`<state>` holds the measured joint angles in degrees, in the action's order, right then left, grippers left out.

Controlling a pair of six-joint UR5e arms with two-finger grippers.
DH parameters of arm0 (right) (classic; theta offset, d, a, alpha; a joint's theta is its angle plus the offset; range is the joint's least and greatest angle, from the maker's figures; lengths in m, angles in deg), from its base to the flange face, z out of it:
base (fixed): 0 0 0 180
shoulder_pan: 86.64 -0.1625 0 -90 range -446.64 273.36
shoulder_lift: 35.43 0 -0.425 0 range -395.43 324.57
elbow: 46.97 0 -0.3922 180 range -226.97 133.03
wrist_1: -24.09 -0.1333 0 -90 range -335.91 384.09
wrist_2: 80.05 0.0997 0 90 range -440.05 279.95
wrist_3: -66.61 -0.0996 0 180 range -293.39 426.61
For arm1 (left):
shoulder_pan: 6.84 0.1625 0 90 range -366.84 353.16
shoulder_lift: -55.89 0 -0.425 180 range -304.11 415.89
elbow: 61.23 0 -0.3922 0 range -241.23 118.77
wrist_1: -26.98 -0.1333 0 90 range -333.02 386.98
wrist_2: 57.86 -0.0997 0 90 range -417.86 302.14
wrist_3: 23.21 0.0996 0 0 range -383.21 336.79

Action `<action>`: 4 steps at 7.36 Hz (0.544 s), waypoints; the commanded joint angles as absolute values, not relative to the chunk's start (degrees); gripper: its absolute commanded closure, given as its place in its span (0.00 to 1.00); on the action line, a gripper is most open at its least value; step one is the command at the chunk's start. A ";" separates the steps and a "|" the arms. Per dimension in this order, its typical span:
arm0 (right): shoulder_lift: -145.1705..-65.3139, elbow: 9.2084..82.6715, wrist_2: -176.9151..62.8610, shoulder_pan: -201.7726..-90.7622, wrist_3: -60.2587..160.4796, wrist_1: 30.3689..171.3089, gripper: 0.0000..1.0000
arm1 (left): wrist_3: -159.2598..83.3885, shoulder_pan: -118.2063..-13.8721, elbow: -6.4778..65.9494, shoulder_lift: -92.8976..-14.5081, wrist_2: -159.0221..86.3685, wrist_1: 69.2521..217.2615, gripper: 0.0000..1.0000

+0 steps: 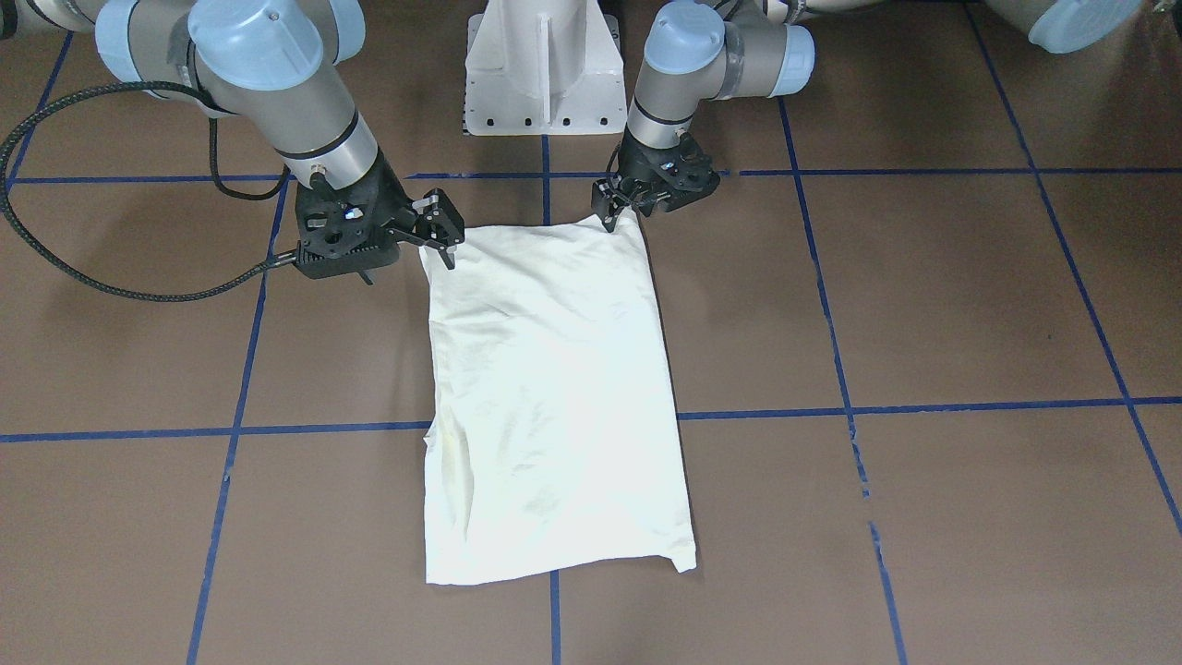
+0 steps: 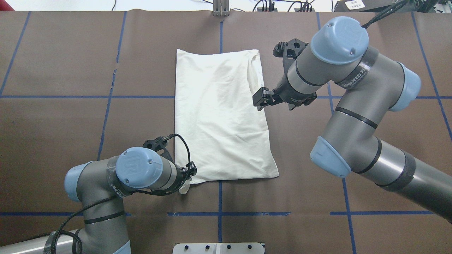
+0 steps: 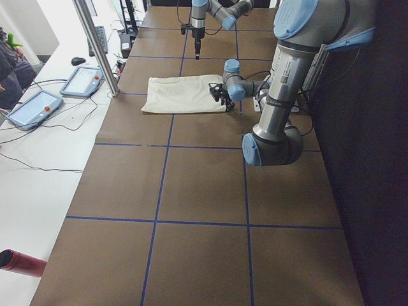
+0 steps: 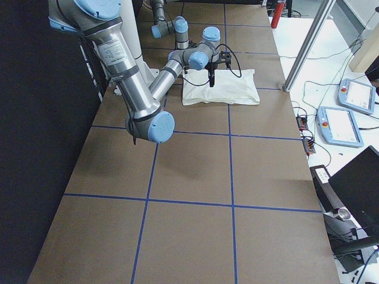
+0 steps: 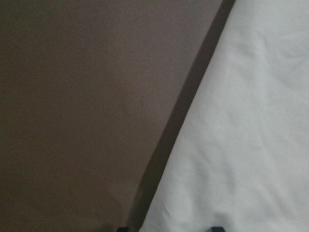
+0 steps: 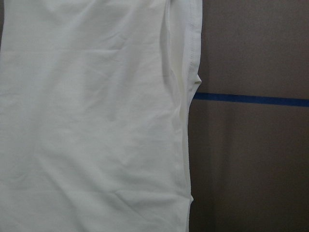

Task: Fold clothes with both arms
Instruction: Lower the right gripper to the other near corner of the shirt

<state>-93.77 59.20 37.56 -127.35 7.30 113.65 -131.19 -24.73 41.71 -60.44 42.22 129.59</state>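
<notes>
The cream T-shirt (image 1: 554, 388) lies folded into a long, narrow rectangle in the middle of the brown table (image 1: 923, 305), plain side up, with no print showing. Its long sides run away from the robot, and it crosses one of the blue tape lines (image 1: 923, 406). One short end lies a little in front of the white pedestal (image 1: 545, 65). In the right wrist view, stitched hems lie layered along the shirt's right-hand edge.

The left gripper (image 1: 621, 211) is down at the table, on the shirt's corner nearest the robot on its left side. In the left wrist view its two dark fingertips (image 5: 215, 228) sit apart at the bottom of the picture, with the shirt's edge lying flat between them. The jaws look released and have not pinched the cloth.

The right gripper (image 1: 443, 247) hangs raised over the shirt's right-hand edge, clear of the fabric. Its fingers point down and are spread, and they grasp nothing. Its height makes it hard to tell where along that edge it sits
</notes>
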 commanded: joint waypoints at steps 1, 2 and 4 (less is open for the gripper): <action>-93.88 59.12 37.55 -127.33 7.37 113.65 0.00 | -131.13 -24.51 41.33 -60.74 41.81 129.55 0.90; -93.88 59.03 37.55 -127.33 7.37 113.65 0.00 | -131.05 -24.51 41.51 -60.57 41.46 129.63 1.00; -94.14 58.94 37.55 -127.33 7.29 113.74 0.00 | -130.26 -24.51 42.38 -60.56 41.28 129.55 1.00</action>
<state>-93.99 59.02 37.55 -127.33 7.36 113.67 -130.60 -24.51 41.89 -60.54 41.32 129.57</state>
